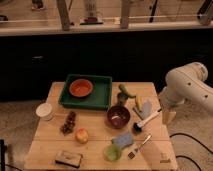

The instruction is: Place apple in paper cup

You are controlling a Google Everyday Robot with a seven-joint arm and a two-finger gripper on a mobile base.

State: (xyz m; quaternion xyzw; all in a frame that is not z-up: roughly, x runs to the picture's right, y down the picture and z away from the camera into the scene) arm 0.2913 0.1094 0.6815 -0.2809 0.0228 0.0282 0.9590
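The apple (81, 135) is small, yellow-orange with a reddish blush, and lies on the wooden table (50, 145) toward the front left. The white paper cup (44, 110) stands upright at the table's left edge, up and to the left of the apple. The gripper (168, 116) hangs at the end of the white arm (187, 85) just past the table's right edge. It is far from both the apple and the cup and holds nothing that I can see.
A dark grape bunch (69, 122) lies between cup and apple. A green tray (102, 95) holds an orange bowl (81, 88). Also on the table are a maroon bowl (118, 116), green cup (112, 153), blue sponge (122, 140), fork (139, 146), brush (146, 119), yellow fruit (139, 102) and black object (68, 158).
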